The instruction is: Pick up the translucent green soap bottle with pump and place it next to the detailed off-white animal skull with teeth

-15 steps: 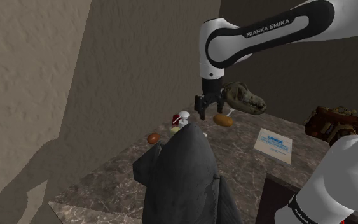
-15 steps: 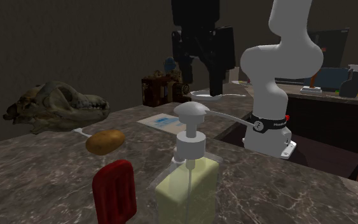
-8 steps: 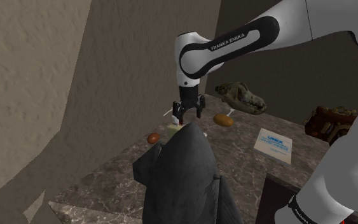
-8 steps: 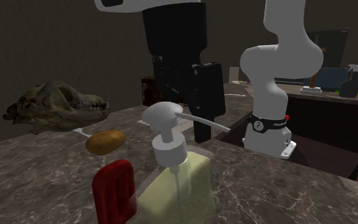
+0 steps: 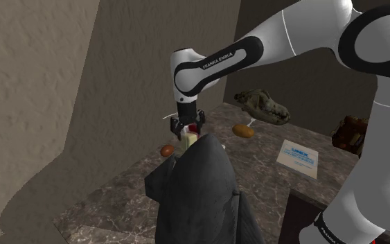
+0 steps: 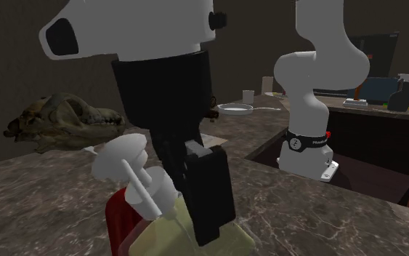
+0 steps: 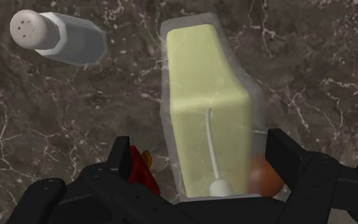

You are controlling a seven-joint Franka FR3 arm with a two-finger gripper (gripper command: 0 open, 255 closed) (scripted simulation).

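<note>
Plainly the grasp is the step in hand: the gripper (image 7: pixel 203 147) hangs low over the soap bottle (image 7: pixel 203 83), its two black fingers spread to either side of the pale yellow-green body and not yet clamped on it. In the second exterior view the bottle leans, its white pump head tipped toward the skull's (image 6: pixel 61 120) side, so I judge the next move wants a square, firm close on the body before any lift (a slanted bottle may twist out). It would then have to travel along the counter (image 5: pixel 117 194) past the brown lump (image 5: pixel 242 129), since the skull lies well apart from it. The surface is dark marble with pale veins; a grey shaker (image 7: pixel 56 38) lies near the bottle, a red thing (image 6: pixel 115 214) just beside it, and a printed card (image 5: pixel 298 154) rests farther off. The room is dim, with a rough beige wall (image 5: pixel 34 83) behind
</note>
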